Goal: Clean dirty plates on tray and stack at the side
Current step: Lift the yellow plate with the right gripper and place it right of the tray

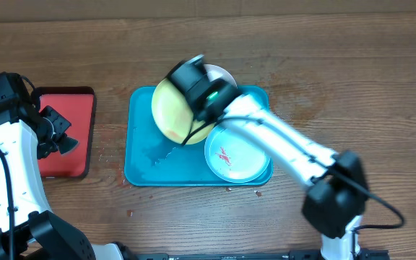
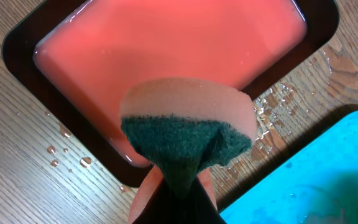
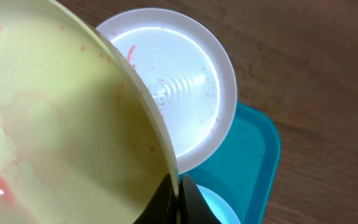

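Note:
My right gripper (image 1: 193, 108) is shut on the rim of the yellow-green plate (image 1: 173, 112) and holds it tilted on edge above the teal tray (image 1: 143, 162); in the right wrist view the plate (image 3: 61, 124) fills the left, with pink smears, pinched at my fingertips (image 3: 179, 186). The white plate (image 1: 222, 74) lies behind it, half over the tray's far rim; it shows red specks in the right wrist view (image 3: 179, 81). The pale mint plate (image 1: 233, 155) with a red smear lies flat in the tray's right part. My left gripper (image 1: 58, 133) is shut on a sponge (image 2: 188, 134), pink with a green scouring side, above the black tray.
A black tray lies on the wooden table left of the teal tray; in the left wrist view it (image 2: 166, 43) holds a pool of pinkish-red liquid. Water drops (image 2: 269, 106) lie on the wood between the trays. A puddle (image 1: 157, 152) sits in the teal tray's left part.

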`<move>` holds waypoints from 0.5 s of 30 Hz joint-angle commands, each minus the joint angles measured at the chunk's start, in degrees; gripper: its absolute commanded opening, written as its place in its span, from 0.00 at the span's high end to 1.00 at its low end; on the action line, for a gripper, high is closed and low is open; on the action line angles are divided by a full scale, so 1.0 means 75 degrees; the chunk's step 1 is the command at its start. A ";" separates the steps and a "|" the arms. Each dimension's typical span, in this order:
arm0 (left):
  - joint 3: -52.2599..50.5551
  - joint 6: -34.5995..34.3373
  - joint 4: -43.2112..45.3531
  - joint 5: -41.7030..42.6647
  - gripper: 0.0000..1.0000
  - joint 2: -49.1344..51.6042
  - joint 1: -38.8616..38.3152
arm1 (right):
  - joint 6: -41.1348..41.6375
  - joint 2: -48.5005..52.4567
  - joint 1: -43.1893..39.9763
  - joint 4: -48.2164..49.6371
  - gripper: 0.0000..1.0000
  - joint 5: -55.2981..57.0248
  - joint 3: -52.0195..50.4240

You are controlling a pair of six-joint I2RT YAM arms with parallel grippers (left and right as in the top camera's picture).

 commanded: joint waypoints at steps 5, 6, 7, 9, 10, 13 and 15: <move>0.0058 0.0207 0.0038 0.0140 0.95 0.0038 0.0029 | 0.0297 -0.0551 -0.3040 -0.1055 0.96 -0.3652 0.0160; 0.0058 0.0207 0.0041 0.0140 0.96 0.0038 0.0029 | 0.0271 -0.0460 -0.3424 -0.1230 0.96 -0.3617 0.0134; 0.0058 0.0207 0.0044 0.0143 0.96 0.0038 0.0029 | 0.0265 -0.0367 -0.3853 -0.1387 0.96 -0.3596 0.0096; 0.0058 0.0207 0.0052 0.0143 0.96 0.0038 0.0029 | 0.0265 -0.0198 -0.4468 -0.1501 0.96 -0.3596 -0.0003; 0.0058 0.0207 0.0058 0.0143 0.96 0.0041 0.0029 | 0.0265 -0.0137 -0.4730 -0.1507 0.96 -0.3596 -0.0073; 0.0058 0.0207 0.0061 0.0140 0.96 0.0050 0.0029 | 0.0271 0.0044 -0.5499 -0.1355 0.96 -0.3593 -0.0332; 0.0058 0.0207 0.0055 0.0143 0.96 0.0050 0.0029 | 0.0274 0.0175 -0.5948 -0.1145 0.96 -0.3593 -0.0498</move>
